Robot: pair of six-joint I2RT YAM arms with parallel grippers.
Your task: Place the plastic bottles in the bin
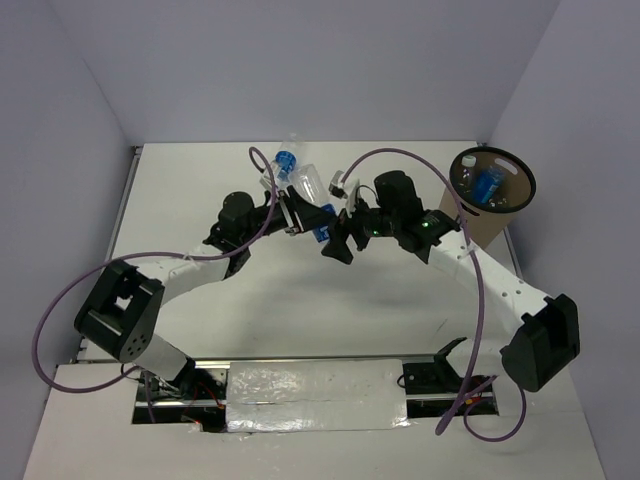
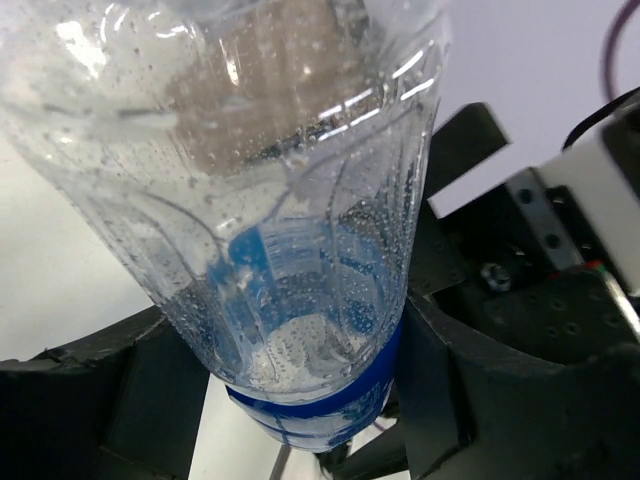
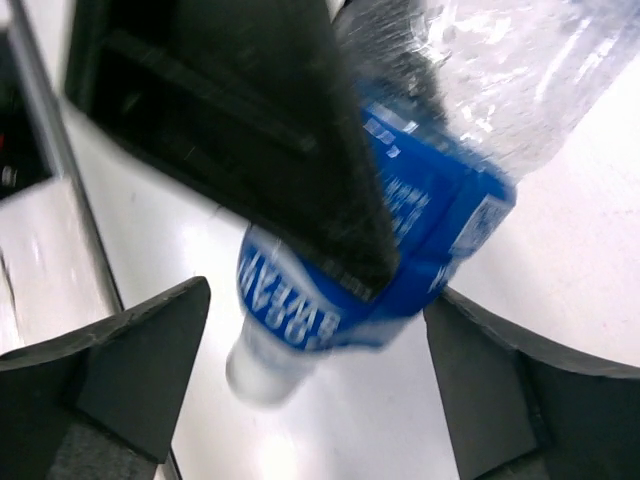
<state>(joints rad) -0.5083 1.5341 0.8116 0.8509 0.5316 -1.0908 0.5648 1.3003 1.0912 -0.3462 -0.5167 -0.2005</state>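
Observation:
A clear plastic bottle (image 2: 290,200) with a blue label hangs tilted above the table's middle (image 1: 321,233). My left gripper (image 2: 300,400) is shut on it, one finger on each side at the label band. My right gripper (image 3: 315,370) stands open around the same bottle (image 3: 440,220), its fingertips apart from the label and the cap end between them. The left gripper's dark finger (image 3: 250,130) lies across the label. Another bottle (image 1: 290,160) with blue on it lies on the table behind the grippers. The tan bin (image 1: 488,228) stands at the far right with bottles (image 1: 487,185) inside.
Both arms meet at the table's middle, with purple cables looping over them. The right arm's wrist (image 2: 560,250) sits close beside the held bottle. White walls enclose the table on the left, back and right. A foil-covered strip (image 1: 315,395) lies between the arm bases.

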